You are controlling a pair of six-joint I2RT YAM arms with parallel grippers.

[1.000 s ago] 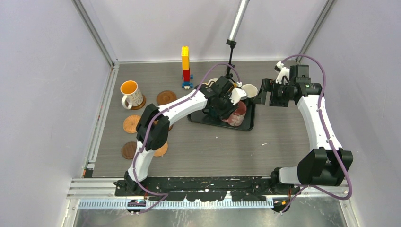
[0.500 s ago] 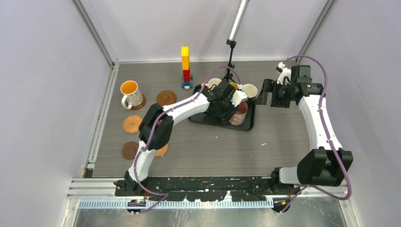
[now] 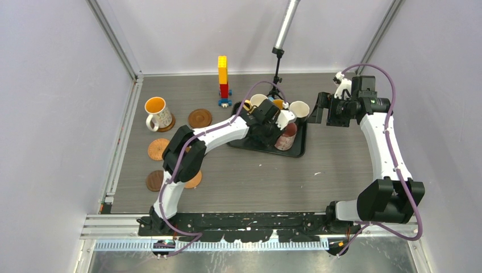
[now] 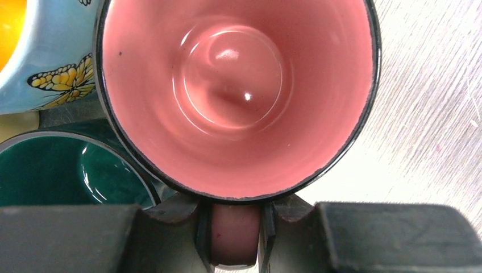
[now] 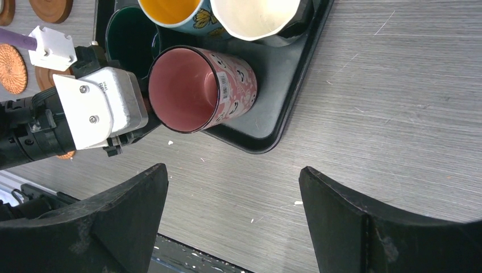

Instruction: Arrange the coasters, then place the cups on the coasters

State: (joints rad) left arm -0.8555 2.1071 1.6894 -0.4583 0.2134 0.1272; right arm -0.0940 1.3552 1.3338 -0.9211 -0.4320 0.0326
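Note:
The pink cup leans tilted at the front of the black tray. My left gripper is shut on its handle, a finger pressed to each side. In the top view the left gripper sits just left of the pink cup. Beside it on the tray stand a teal cup, a blue butterfly cup, a white cup and a cream cup. A patterned cup with an orange inside stands on a coaster at far left. More coasters lie nearby. My right gripper hovers open, right of the tray.
A yellow, red and blue brick tower stands at the back, left of the tray. A lamp stand rises behind the tray. Another coaster lies partly under the left arm's elbow. Bare tabletop stretches in front of the tray.
My left gripper's jaws have closed onto the pink cup's handle and the wrist has moved down slightly. The right gripper stays open, barely moved.

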